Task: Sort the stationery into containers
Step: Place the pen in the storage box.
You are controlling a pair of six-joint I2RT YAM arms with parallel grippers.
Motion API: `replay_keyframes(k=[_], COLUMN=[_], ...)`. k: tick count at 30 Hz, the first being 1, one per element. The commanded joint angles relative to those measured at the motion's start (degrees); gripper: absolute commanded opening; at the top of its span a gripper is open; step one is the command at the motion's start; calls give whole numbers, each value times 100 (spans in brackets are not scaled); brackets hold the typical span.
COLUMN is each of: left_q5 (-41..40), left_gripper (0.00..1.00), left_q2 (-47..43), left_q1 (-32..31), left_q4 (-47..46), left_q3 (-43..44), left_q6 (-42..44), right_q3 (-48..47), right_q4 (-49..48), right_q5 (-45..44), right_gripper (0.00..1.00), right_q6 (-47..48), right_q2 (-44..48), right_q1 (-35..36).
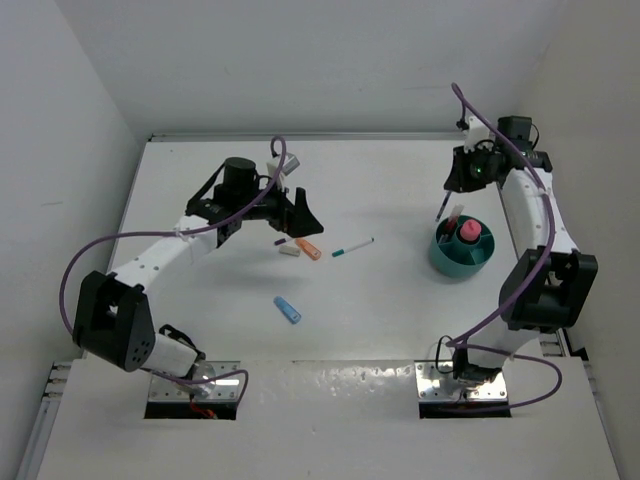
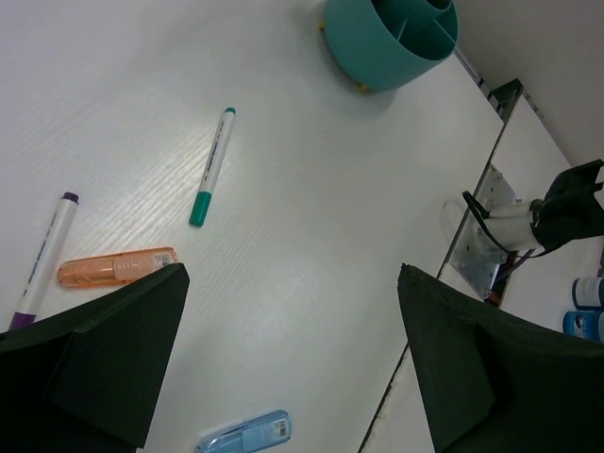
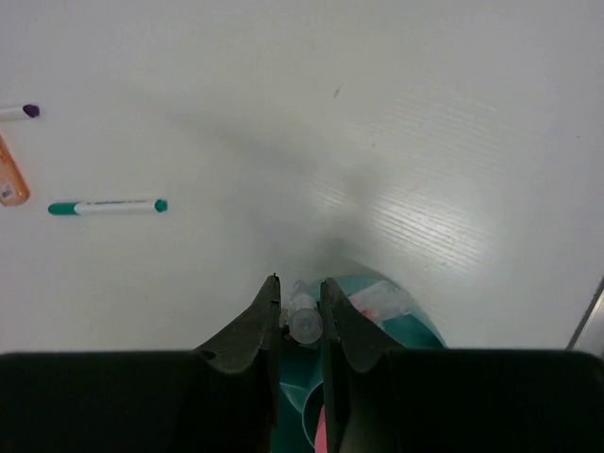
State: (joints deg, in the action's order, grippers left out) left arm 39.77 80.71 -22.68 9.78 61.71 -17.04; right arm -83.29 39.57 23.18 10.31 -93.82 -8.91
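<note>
The round teal organiser cup [image 1: 445, 258] stands at the right with a fat pink marker [image 1: 468, 231] in it. My right gripper [image 1: 446, 197] is shut on a thin pen with a clear end [image 3: 304, 319], held upright just above the cup's rim [image 3: 423, 326]. My left gripper [image 1: 300, 215] is open and empty above the table. Close by it lie an orange stick [image 1: 311, 249], a beige eraser [image 1: 289, 251] and a purple-capped pen [image 2: 42, 260]. A teal pen [image 1: 352, 247] lies in the middle and a blue stick [image 1: 288, 310] nearer the front.
In the left wrist view the open fingers [image 2: 123, 349] frame bare table, with the orange stick [image 2: 118, 267], teal pen [image 2: 211, 166], blue stick [image 2: 243, 434] and the cup [image 2: 377, 57] in sight. White walls enclose the table on three sides.
</note>
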Motion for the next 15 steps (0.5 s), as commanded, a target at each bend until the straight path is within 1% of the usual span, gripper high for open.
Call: replay_keyframes(k=[1, 6, 11, 15], left_q5=[171, 277, 303, 268], left_gripper=[100, 100, 100, 100], left_q2=[50, 191, 270, 323], left_q1=[149, 193, 211, 211], left_q4=[-275, -415, -468, -460], left_q3=[-10, -89, -98, -72], left_q6=[-72, -133, -168, -177], right_q3=[-390, -847, -1154, -1164], right_q4=[129, 533, 1096, 1307], right_q5=[134, 730, 697, 539], right_gripper=[0, 0, 0, 0], right_q6=[16, -29, 270, 542], right_q2=[22, -66, -136, -198], right_q1=[-155, -269, -269, -296])
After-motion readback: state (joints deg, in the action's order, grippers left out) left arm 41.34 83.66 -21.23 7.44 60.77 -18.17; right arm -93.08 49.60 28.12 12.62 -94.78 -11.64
